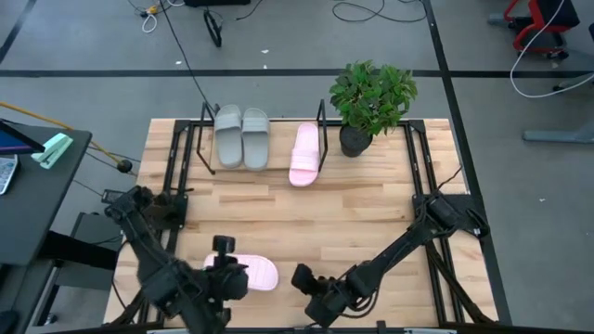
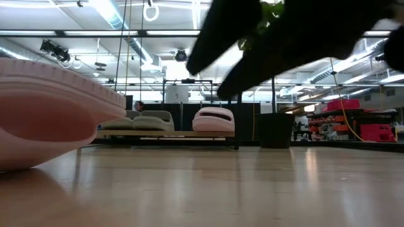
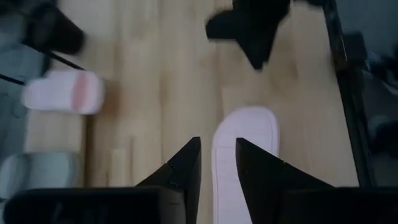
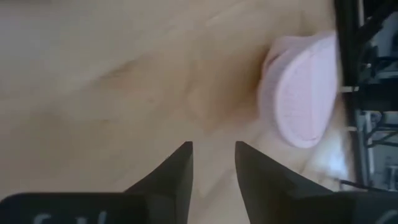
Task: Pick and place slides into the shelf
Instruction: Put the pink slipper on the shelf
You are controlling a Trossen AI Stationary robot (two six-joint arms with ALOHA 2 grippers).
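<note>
a potted plant (image 1: 371,104) stands at the table's far edge, just right of the shelf (image 1: 206,139). the shelf holds two green slides (image 1: 241,136) side by side and one pink slide (image 1: 305,154) to their right. nothing lies on the bare table (image 1: 353,204) between shelf and arms. a second pink slide (image 1: 258,273) lies at the near edge, tilted off the table in the low view. the left gripper (image 3: 217,168) has its fingers well above this slide, partly parted, holding nothing. the right gripper (image 4: 212,163) hovers just right of the slide, fingers partly open and holding nothing.
</note>
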